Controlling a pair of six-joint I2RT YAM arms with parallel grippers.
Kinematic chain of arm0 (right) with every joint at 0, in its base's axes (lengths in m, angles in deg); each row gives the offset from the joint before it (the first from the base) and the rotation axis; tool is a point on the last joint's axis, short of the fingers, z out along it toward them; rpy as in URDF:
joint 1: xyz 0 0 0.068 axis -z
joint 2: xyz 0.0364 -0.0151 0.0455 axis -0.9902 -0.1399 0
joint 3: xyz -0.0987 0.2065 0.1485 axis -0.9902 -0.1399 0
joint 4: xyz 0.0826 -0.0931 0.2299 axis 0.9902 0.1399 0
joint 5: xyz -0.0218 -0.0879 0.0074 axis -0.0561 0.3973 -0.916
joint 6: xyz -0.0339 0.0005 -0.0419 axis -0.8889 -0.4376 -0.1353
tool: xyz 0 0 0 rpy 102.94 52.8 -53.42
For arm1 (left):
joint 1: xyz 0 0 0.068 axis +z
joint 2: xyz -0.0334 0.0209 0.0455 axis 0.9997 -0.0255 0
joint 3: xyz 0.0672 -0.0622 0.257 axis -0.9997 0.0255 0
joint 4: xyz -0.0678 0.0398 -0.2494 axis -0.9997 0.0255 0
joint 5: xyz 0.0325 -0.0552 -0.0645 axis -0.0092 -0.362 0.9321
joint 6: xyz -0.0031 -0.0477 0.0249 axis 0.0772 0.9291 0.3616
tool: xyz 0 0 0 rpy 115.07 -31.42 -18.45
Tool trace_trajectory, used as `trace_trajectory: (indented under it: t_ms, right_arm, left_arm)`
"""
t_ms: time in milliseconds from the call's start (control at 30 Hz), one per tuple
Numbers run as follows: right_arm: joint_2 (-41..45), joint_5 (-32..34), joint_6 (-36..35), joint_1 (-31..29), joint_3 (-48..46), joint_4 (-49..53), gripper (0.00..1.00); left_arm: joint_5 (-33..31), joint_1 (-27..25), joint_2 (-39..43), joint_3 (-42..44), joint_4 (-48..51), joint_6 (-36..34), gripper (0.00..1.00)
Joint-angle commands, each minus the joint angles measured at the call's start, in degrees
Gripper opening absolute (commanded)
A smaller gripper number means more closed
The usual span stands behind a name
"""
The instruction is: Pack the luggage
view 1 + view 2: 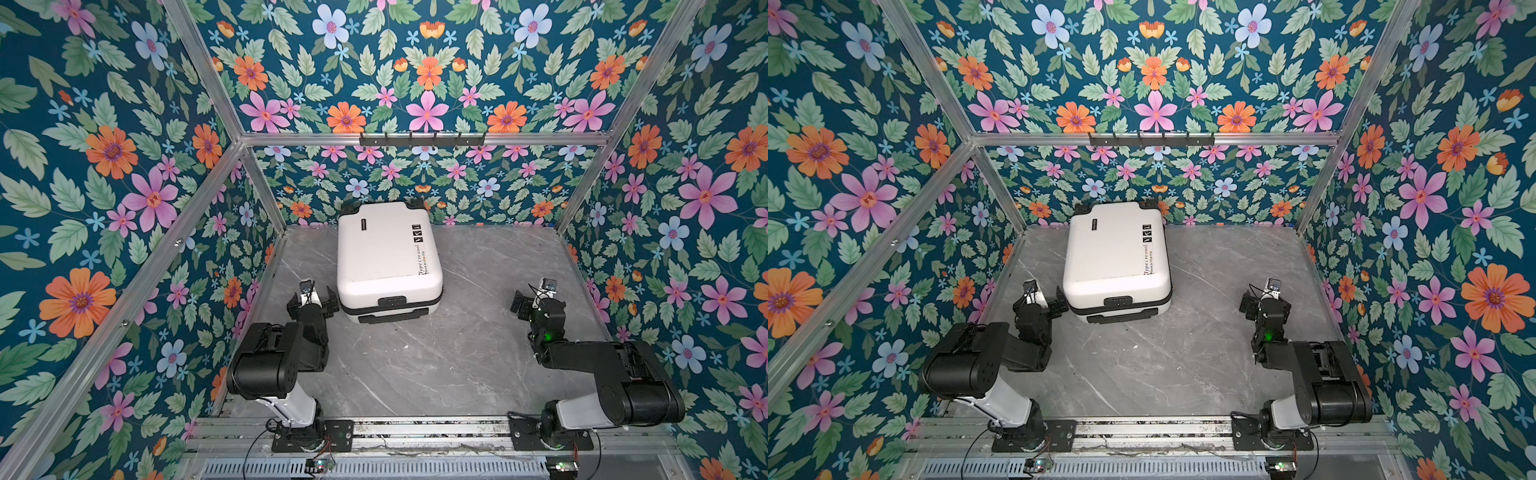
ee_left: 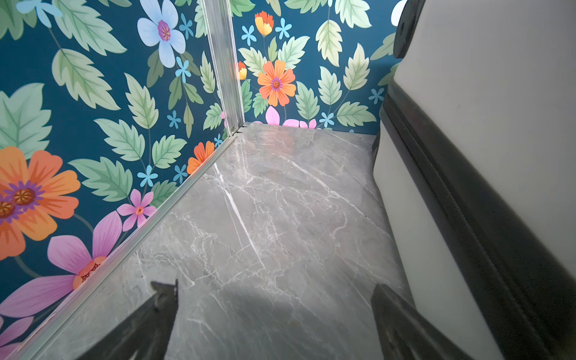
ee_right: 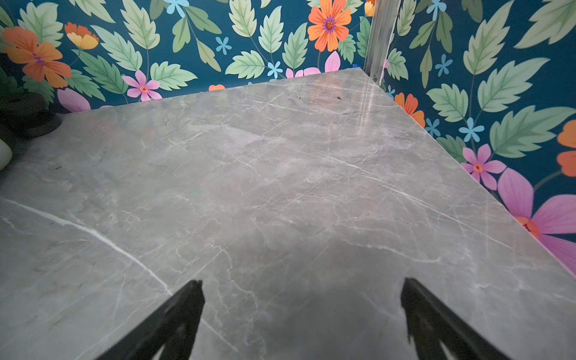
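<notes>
The luggage is a small white hard-shell suitcase. It lies flat and closed at the back middle of the grey marble table, its black handle side facing the front. My left gripper hangs open just left of its front left corner, apart from it. In the left wrist view the luggage's white side with the black zipper band runs right beside one finger of the left gripper. My right gripper stands open over bare table on the right, holding nothing.
Floral walls and aluminium frame posts close in the table on three sides. A black hook rack hangs on the back rail. Both arm bases sit on the front rail. Bare table lies between the arms.
</notes>
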Motion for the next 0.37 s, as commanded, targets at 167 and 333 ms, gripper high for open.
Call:
trace_trajectory:
  t_ms: [167, 333]
  right_arm:
    - [0.0, 0.2, 0.0, 0.1, 0.7, -0.5, 0.99]
    - [0.1, 0.2, 0.0, 0.1, 0.5, -0.5, 0.99]
  left_arm:
    - [-0.1, 0.1, 0.0, -0.2, -1.6, -0.2, 1.00]
    - [-0.1, 0.1, 0.0, -0.2, -1.6, -0.1, 1.00]
